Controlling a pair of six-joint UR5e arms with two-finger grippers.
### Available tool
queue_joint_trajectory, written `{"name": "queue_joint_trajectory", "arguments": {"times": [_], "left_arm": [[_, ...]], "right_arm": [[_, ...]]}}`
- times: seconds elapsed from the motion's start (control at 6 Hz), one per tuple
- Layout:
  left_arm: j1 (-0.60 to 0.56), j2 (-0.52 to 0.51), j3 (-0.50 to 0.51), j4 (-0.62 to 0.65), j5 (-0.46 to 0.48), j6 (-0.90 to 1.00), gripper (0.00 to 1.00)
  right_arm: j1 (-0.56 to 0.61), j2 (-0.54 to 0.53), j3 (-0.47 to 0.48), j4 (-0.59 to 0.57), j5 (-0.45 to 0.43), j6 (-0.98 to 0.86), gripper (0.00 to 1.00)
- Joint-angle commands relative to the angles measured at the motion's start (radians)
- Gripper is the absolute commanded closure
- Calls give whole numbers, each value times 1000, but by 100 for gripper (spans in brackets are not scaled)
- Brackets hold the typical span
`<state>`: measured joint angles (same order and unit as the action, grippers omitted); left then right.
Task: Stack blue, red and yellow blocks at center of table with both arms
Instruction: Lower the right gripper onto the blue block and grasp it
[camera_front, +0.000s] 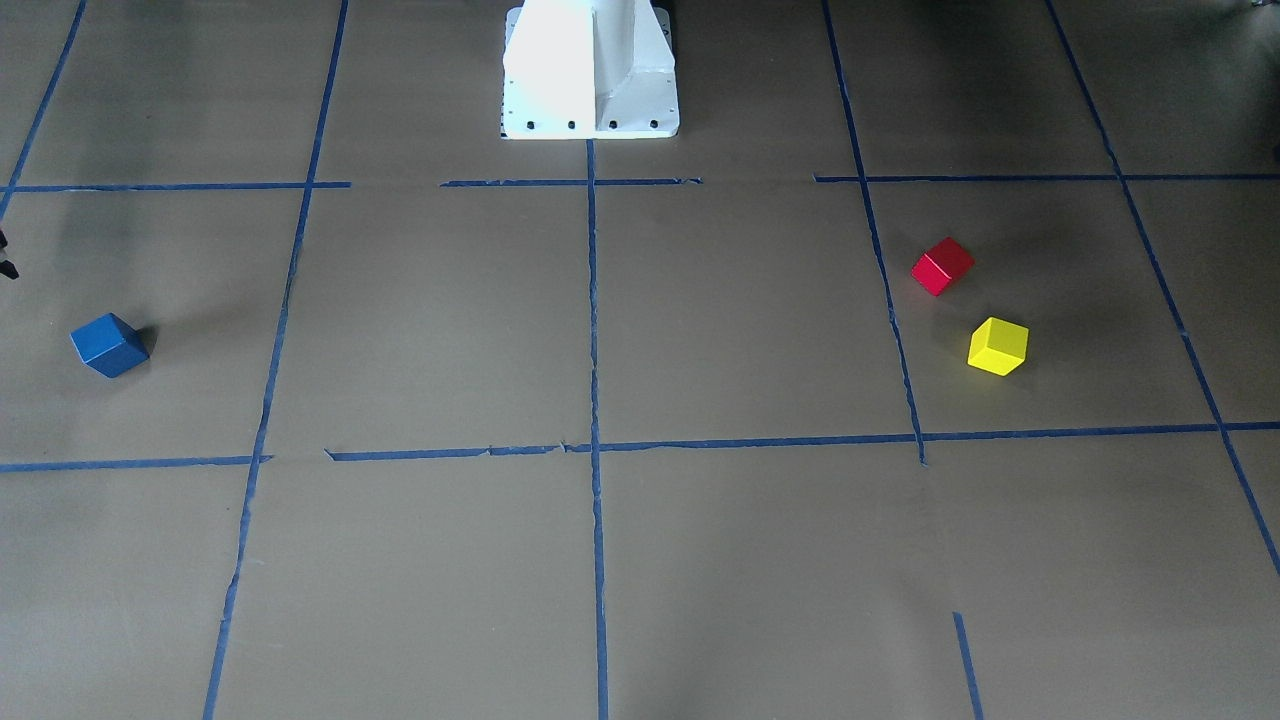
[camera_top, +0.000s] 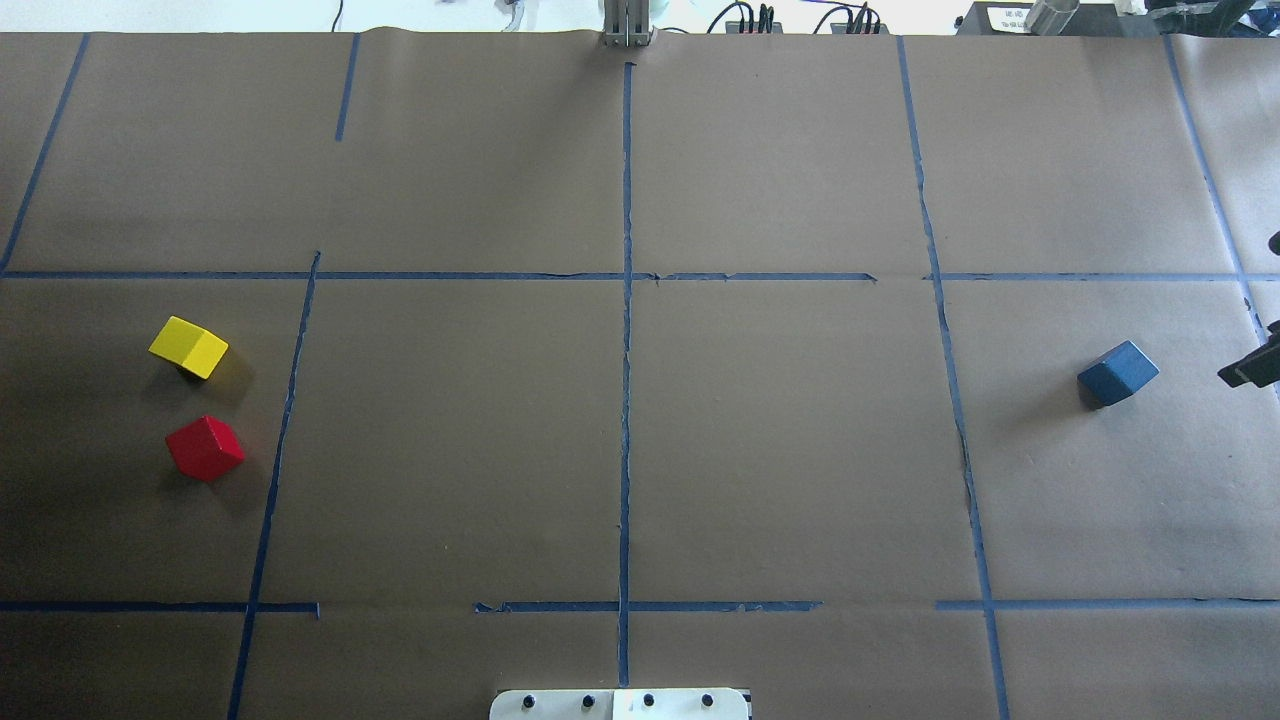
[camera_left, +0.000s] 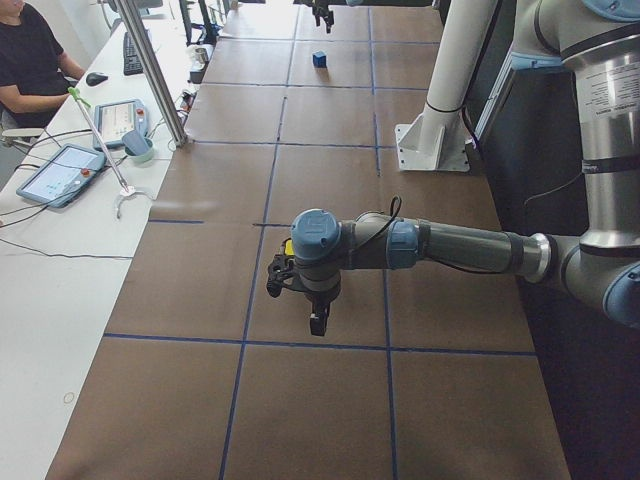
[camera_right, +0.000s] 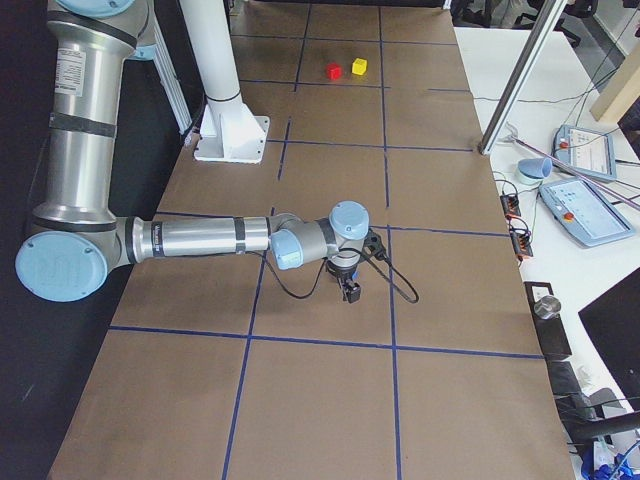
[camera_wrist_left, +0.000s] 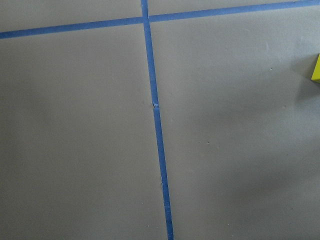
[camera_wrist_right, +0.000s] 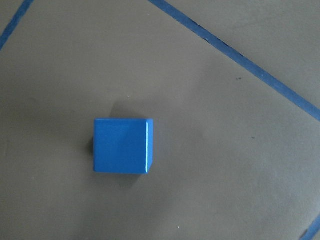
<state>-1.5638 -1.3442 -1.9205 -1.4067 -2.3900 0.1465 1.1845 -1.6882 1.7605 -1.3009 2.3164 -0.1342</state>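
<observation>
The blue block (camera_top: 1118, 373) lies alone on the table's right side; it also shows in the front view (camera_front: 110, 345) and in the right wrist view (camera_wrist_right: 122, 146). The red block (camera_top: 205, 448) and the yellow block (camera_top: 188, 347) lie close together, apart, on the left side. My right gripper (camera_top: 1255, 365) hovers just outboard of the blue block, only partly in frame, and it is open. My left gripper (camera_left: 315, 322) hangs above the table beside the yellow block, whose edge shows in the left wrist view (camera_wrist_left: 317, 69). I cannot tell its opening.
Brown paper with a grid of blue tape lines (camera_top: 626, 400) covers the table. The white robot base (camera_front: 590, 70) stands at the robot's edge. A metal post (camera_left: 160, 80), tablets and cables are on the operators' bench, where a person (camera_left: 30, 60) sits.
</observation>
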Motion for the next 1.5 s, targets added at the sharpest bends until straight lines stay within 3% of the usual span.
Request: {"name": "queue_joint_trajectory", "arguments": {"times": [0.0, 0.33, 0.83, 1.33], "left_arm": [[-1, 3, -8, 0, 0, 1, 0], [-1, -1, -11, 0, 0, 2, 0], [1, -6, -11, 0, -2, -1, 0], [-7, 5, -49, 9, -2, -2, 0]], "right_arm": [[-80, 39, -1, 25, -20, 63, 0], [-150, 82, -30, 25, -44, 188, 0], [-171, 128, -105, 25, -109, 189, 0], [-204, 142, -127, 25, -109, 208, 1]]}}
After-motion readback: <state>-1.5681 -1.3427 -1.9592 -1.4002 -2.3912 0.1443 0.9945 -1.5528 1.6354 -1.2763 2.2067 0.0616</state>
